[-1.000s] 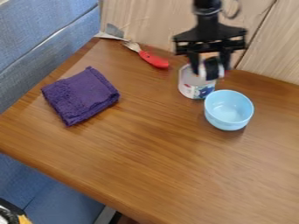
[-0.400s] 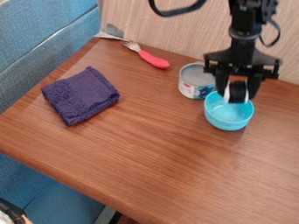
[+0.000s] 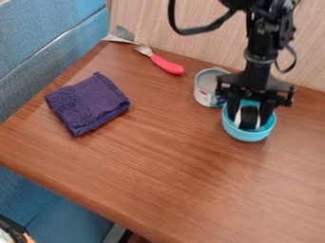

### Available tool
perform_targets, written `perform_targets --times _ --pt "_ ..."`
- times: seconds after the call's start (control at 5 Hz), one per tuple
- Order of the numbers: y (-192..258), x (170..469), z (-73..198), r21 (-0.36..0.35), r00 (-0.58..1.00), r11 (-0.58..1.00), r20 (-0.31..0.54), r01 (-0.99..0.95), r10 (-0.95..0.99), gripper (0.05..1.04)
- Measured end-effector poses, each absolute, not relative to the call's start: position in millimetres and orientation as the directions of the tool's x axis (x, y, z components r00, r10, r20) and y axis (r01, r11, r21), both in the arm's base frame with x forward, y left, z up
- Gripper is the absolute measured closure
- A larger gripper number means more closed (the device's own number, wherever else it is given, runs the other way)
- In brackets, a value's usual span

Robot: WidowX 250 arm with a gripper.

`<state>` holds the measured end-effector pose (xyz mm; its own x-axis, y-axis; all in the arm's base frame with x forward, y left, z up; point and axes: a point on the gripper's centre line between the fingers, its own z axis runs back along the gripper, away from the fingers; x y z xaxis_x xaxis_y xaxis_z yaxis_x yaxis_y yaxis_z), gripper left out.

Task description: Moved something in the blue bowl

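Observation:
My black gripper [image 3: 250,116] hangs down into the blue bowl [image 3: 247,135] at the right of the table. Between its two fingers is a small black and white object [image 3: 249,118], and the gripper is shut on it. The object is inside the bowl's rim, low down; whether it touches the bottom is hidden.
A silver can [image 3: 206,88] stands close behind and left of the bowl. A red-handled fork [image 3: 166,64] lies near the back wall. On the left of the wooden table [image 3: 158,166] is a folded purple cloth [image 3: 88,103].
From above the can, my gripper has moved right and down into the bowl, carrying the black and white object. The bowl, can, fork and cloth have stayed put.

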<state>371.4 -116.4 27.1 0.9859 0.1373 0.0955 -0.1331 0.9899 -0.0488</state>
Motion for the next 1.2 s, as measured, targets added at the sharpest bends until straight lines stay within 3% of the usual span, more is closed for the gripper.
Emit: perform_targets --times 0.4,0.8,1.2 --pt "-114 377 30 -0.032 0.982 0.987 0.106 -0.156 0.158 0.075" --pt "-116 376 29 -0.044 0.981 0.986 0.103 -0.158 0.162 0.083" --pt "-110 378 72 -0.108 0.966 0.979 0.178 -0.170 0.187 0.083"
